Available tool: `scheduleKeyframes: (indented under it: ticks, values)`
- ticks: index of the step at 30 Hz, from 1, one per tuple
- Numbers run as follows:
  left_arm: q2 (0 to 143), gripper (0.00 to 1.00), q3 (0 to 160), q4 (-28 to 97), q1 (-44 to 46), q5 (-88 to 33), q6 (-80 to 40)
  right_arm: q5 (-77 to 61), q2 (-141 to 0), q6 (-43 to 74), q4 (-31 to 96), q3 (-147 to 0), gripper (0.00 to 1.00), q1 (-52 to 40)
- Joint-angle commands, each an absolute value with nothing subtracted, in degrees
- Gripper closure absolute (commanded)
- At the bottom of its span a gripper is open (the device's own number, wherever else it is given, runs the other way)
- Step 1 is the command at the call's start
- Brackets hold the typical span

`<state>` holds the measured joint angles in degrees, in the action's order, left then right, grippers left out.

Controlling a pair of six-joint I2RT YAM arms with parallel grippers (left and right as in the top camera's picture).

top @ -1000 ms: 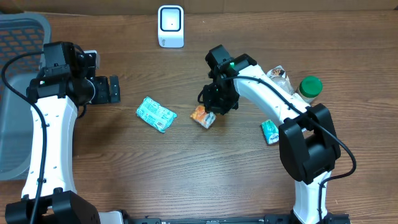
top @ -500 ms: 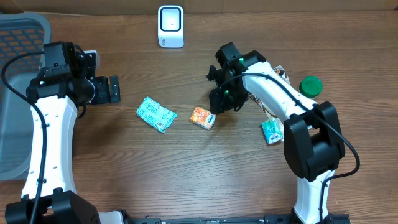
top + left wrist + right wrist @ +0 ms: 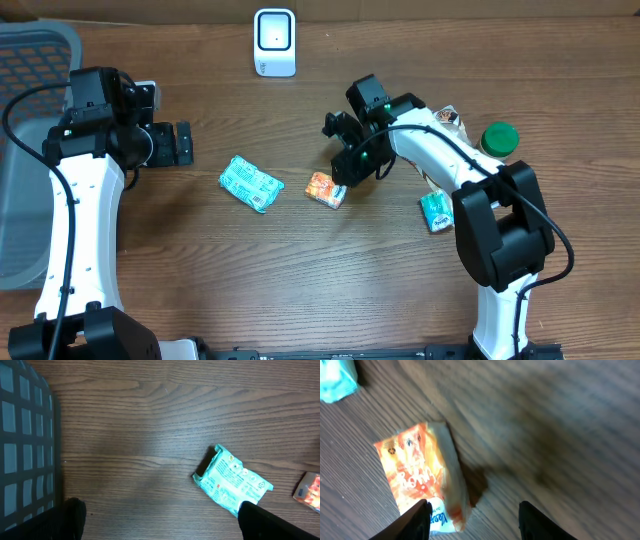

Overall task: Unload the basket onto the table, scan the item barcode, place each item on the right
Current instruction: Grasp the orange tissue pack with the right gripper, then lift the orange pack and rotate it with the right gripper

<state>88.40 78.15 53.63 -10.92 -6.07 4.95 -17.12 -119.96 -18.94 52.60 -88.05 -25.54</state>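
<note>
Lying flat on the wooden surface (image 3: 300, 270), the orange packet (image 3: 325, 189) sits near the middle, printed face up, with one end just under the right tool (image 3: 474, 522). That tool hangs low over it with its jaws about half parted and the packet's near end showing between them, beside bare wood; in the right wrist view the packet lies off to one side, its lower corner just beside one dark fingertip (image 3: 417, 520) (whether the two actually touch I cannot tell). The white scanner (image 3: 274, 42) stands upright at the far edge, well apart from the packet, and the right arm's wrist sits over the stretch of wood on the packet's far side. A larger teal packet (image 3: 251, 184) lies near the orange one on the left arm's side, apart from it. On the right arm's side are a small teal packet (image 3: 434, 212), a green-lidded jar (image 3: 499, 138) and a clear-wrapped item (image 3: 450, 122), the last partly hidden behind the arm. The left tool (image 3: 180, 143) hovers near the grey basket (image 3: 30, 60), jaws spread wide and holding nothing; its wrist camera looks down on the larger teal packet and the basket's mesh wall.
</note>
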Motion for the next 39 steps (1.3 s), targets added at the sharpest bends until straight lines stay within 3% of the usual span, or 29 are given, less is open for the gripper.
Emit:
scheduleKeyframes:
  ticks: [1,4,14,19,27,39]
  values:
    - [88.40,0.00,78.56,53.56,-10.85,-6.92,6.42,-21.12,-119.70,-19.75,50.85,-86.21,0.47,-25.65]
    - [88.40,0.00,78.56,53.56,-10.85,-6.92,6.42,-22.90,-119.70,-19.25,49.06,-84.75,0.48,-25.65]
    - [88.40,0.00,78.56,53.56,-10.85,-6.92,6.42,-22.28,-119.70,-15.92,47.51,-81.36,0.74,-25.65]
    - [88.40,0.00,78.56,53.56,-10.85,-6.92,6.42,-21.69,-119.70,-11.18,47.51,-81.38,0.96,-25.65]
    - [88.40,0.00,78.56,53.56,-10.85,-6.92,6.42,-28.49,-119.68,5.63,52.45,-85.56,0.96,-24.95]
    - [88.40,0.00,78.56,53.56,-10.85,-6.92,6.42,-72.99,-119.68,-0.56,49.54,-86.02,0.96,-19.68]
